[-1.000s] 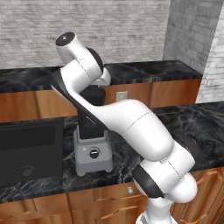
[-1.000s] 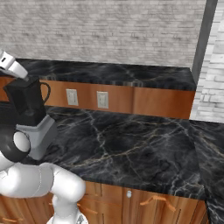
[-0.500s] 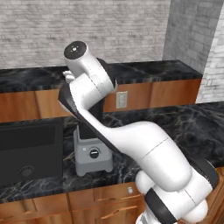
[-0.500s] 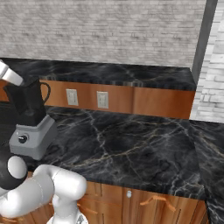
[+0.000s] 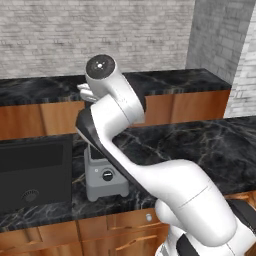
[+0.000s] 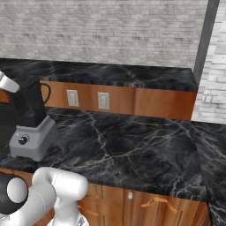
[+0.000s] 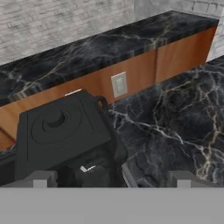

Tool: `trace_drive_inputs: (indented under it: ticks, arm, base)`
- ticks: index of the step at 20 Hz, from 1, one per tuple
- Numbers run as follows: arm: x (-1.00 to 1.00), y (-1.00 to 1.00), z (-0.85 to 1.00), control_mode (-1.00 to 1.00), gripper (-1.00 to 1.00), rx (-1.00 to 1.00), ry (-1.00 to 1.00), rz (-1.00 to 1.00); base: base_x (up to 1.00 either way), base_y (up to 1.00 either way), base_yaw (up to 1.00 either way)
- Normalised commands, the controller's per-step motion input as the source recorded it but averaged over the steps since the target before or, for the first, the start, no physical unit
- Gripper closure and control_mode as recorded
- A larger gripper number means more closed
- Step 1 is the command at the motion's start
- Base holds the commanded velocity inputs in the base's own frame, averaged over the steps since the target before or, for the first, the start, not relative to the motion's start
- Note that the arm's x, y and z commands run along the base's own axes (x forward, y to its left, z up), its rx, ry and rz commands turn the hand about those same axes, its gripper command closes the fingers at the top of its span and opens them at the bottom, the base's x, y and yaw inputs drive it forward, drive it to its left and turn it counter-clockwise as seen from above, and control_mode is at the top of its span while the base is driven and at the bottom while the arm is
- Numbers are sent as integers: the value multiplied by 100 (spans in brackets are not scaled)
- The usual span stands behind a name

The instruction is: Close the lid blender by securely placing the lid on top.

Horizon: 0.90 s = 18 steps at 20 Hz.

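From the hand, the lid (image 7: pixel 61 127) caps the blender (image 6: pixel 32 121); gripper (image 7: pixel 111 177) fingers spread, holding nothing.

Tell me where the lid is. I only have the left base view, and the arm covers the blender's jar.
Observer: In the hand view the lid lies flat on top of the blender, covering the jar's mouth. It looks square with the rim.
Operator: Report the gripper.
Observer: The gripper is open, fingertips wide apart with nothing between them, looking down on the lid.
Operator: Give me the jar's handle side.
Observer: In the right base view the handle sticks out on the side nearer the wall outlets.
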Motion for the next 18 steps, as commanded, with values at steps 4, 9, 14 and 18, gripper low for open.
trace_drive_inputs:
  ticks: [4,9,14,18]
  arm:
    - [-41,-2,20,-100,-100,4,0,0]
    - [-36,-4,14,-100,-100,1,0,0]
    - [-44,-16,12,-100,-100,2,-1,0]
    - [-44,-25,13,-100,-100,3,-2,0]
  base:
    - [0,0,0]
    - [0,0,0]
    - [0,0,0]
    - [0,0,0]
